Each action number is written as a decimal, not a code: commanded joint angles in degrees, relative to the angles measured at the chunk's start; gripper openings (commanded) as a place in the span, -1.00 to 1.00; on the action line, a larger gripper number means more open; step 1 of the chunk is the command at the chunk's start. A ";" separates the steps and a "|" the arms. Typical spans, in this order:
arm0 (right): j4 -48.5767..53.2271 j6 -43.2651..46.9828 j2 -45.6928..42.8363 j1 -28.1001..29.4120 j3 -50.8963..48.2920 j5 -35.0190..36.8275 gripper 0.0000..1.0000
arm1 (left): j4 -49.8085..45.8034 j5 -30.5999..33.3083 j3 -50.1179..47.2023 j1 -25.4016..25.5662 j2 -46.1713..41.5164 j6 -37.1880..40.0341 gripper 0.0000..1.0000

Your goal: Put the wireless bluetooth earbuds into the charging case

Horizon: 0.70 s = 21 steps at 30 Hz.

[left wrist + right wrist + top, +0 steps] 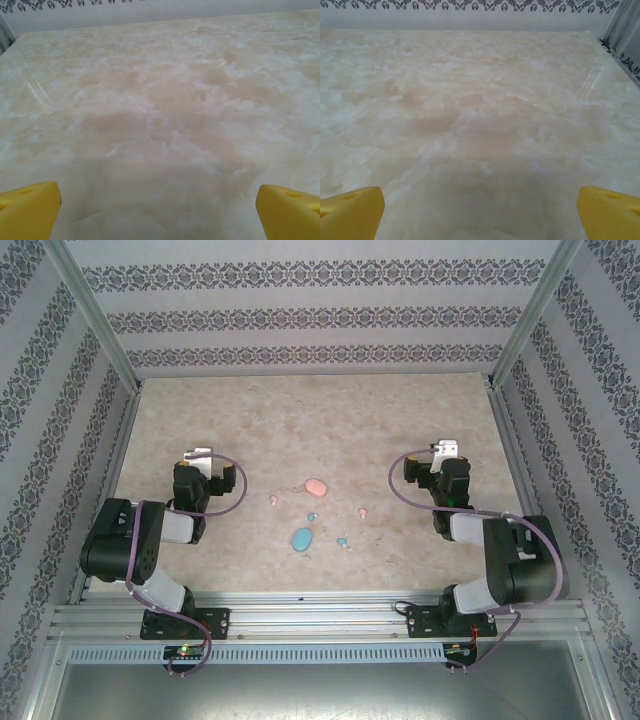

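I see both claws spread wide and holding nothing: left gripper [160,210] well left of the pink case [316,486], right gripper [480,210] well right of it. The earbuds lie loose on the table [420,410] around that case: first pink bud [273,500] near its left, second pink bud [363,511] to its right, first blue bud [312,516] just toward the arm bases, second blue bud [343,541] farther that way. The blue case [302,538] also lies on that base side.
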<state>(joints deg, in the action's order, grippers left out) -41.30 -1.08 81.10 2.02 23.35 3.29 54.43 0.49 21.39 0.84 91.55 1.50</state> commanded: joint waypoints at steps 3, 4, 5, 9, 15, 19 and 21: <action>21.06 -3.39 -10.87 1.20 7.88 -0.48 0.96 | -0.98 -2.21 -0.72 -1.11 -4.14 -1.34 1.00; 25.74 -5.17 -12.68 1.50 9.68 -0.45 0.96 | -3.11 -1.59 -0.66 -1.13 -6.11 -1.56 1.00; 30.39 -6.88 -14.02 1.90 11.24 -0.54 0.96 | -6.16 -1.05 0.00 -1.14 -8.12 -1.83 1.00; 45.79 -10.87 -19.09 4.97 16.78 -2.32 0.96 | -21.84 1.21 5.04 -1.11 -16.13 -3.68 1.00; 61.73 -17.05 -24.73 15.06 21.29 5.27 0.94 | -49.47 -1.49 16.22 -0.95 -23.81 -12.29 1.00; 70.09 -23.05 -23.56 21.95 24.63 7.28 0.92 | -62.25 -6.79 21.54 0.76 -24.32 -18.60 1.00; 72.08 -25.70 -22.27 25.07 25.54 7.39 0.92 | -67.00 -7.63 23.52 3.33 -24.17 -20.68 1.00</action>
<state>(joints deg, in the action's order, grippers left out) 21.89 -20.73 57.69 24.36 46.65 7.92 3.14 -3.49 43.00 1.63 67.40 -12.84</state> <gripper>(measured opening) 0.961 0.999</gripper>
